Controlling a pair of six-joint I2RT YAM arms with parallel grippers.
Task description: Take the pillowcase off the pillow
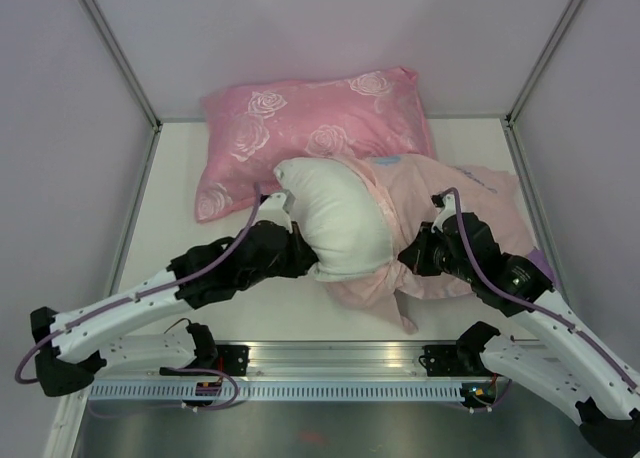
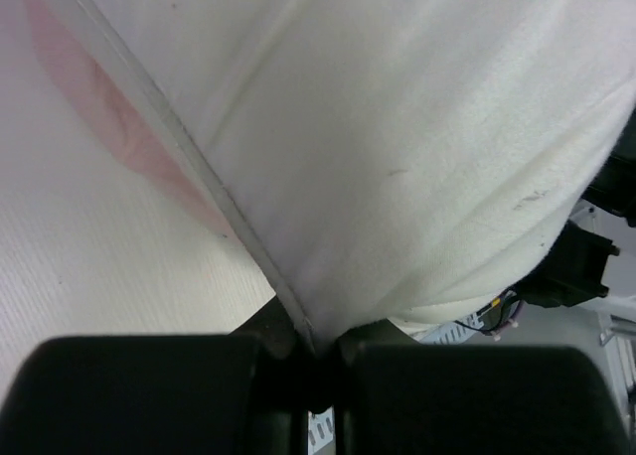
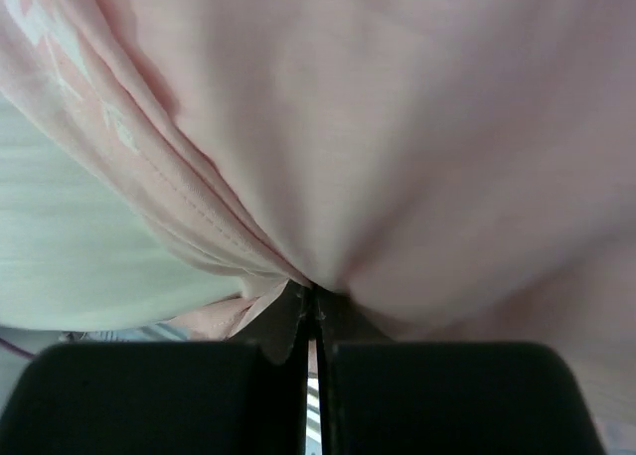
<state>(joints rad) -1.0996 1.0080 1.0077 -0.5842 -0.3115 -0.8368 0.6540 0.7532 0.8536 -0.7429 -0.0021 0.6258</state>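
Left gripper (image 2: 316, 364) is clamped on the seamed corner of the pillow (image 1: 338, 221), with only the thin piped edge caught between its jaws. Right gripper (image 3: 312, 321) is pinched tight on a gathered fold of the pillowcase (image 1: 455, 193), whose pale pink inner side faces the wrist camera.

Over the bench (image 1: 180, 178) the white pillow is held up about midway between the left and right edges, toward the near edge. Roughly its left half is bare. The rest sits inside the case, which trails off toward the right edge in a rumpled heap. A rose-patterned pillow (image 1: 310, 118) lies along the far edge, touching the bare end of the white one.

By my reading the strip is about half done, and the two arms need to draw apart.

- **Left hold:** It is the weak point. A pinch on a seam alone may slip once the fabric drags on the plump filling, and the pillow would then travel with the case instead of coming out.
- **Right hold:** The bunched fold may include both layers of the case, which would tighten the mouth around the pillow and jam it.
- **Rose pillow:** A wide leftward pull may shove it too.
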